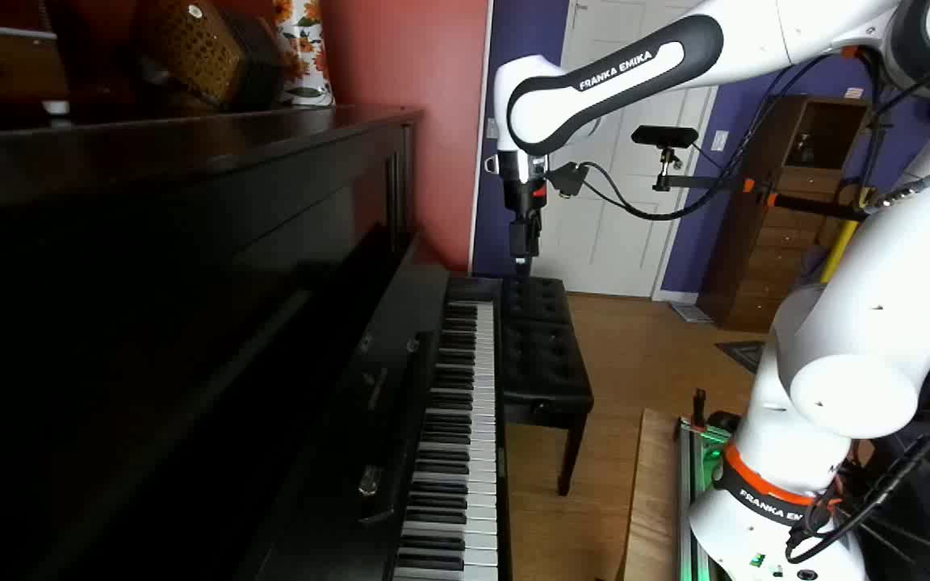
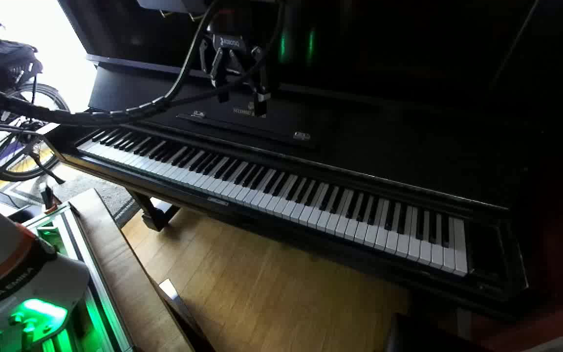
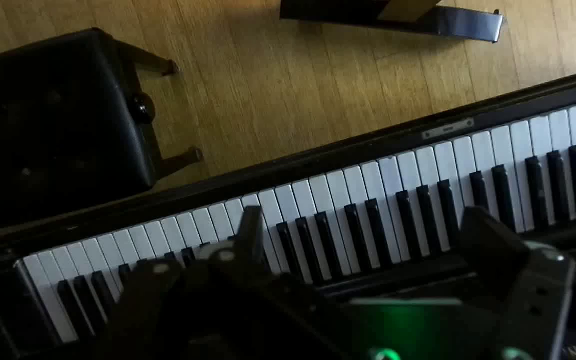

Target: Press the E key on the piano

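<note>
Straight to the piano (image 1: pixel 190 242), big and black, filling nine o'clock in an exterior view and showing white and black keys (image 1: pixel 473 424) from the centre down to six. Picking up those keys (image 2: pixel 281 200) again in an exterior view, spread from nine o'clock across to four. Over to the arm (image 1: pixel 860 323), white with black trim: planted at four o'clock in an exterior view, arched past two, bent down at about one. Catching a bicycle (image 2: pixel 28 126) at nine o'clock in an exterior view, near the end of the piano. Down to the padded bench (image 1: pixel 547 359), black, between four and five o'clock near centre in an exterior view, just beside the piano.

And now to the gripper (image 2: pixel 241 101), hanging at eleven o'clock in an exterior view, pointing down and well apart from the keys! Spread wide, too, with a broad gap between the fingers (image 3: pixel 252 232): set at seven o'clock and between three and four in the wrist view, with keys showing through the gap. Last, down to a little plate (image 3: pixel 448 129) on the piano's front edge, between two and three o'clock in the wrist view.
</note>
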{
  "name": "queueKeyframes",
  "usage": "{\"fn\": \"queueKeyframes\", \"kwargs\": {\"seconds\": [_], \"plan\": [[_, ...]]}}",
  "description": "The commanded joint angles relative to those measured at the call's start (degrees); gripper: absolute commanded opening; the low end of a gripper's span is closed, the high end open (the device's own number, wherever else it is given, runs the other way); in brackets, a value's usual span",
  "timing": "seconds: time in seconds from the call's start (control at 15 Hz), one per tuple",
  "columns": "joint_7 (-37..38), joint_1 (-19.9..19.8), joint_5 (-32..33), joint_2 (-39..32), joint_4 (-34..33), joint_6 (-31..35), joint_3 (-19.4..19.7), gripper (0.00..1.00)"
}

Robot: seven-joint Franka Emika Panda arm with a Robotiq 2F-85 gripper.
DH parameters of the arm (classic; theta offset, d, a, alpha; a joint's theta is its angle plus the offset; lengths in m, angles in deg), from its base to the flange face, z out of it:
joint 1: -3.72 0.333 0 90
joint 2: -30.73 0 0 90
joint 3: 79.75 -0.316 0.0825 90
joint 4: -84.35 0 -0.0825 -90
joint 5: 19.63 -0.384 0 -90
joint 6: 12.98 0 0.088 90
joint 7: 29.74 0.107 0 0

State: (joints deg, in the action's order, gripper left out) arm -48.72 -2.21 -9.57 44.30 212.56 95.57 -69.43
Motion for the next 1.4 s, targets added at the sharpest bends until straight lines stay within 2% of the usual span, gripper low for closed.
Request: {"fn": "queueKeyframes", "kwargs": {"seconds": [0.0,0.27,0.4,0.8,1.07,1.13,1.33], "plan": [[-0.05,-0.28,-0.08,-0.03,-0.08,-0.09,-0.27,1.00],[-0.05,-0.28,-0.08,-0.03,-0.08,-0.09,-0.27,1.00],[-3.81,0.95,-1.76,-1.46,0.70,-0.59,-0.49,1.00],[-18.43,5.16,-9.88,-6.35,6.99,6.71,-2.67,1.00],[-30.93,5.57,-14.61,-10.89,9.12,10.55,-3.84,1.00],[-25.33,4.95,-12.11,-9.14,8.41,9.05,-4.56,1.00],[-29.07,4.79,-13.26,-11.10,8.64,9.54,-4.80,1.00]]}}
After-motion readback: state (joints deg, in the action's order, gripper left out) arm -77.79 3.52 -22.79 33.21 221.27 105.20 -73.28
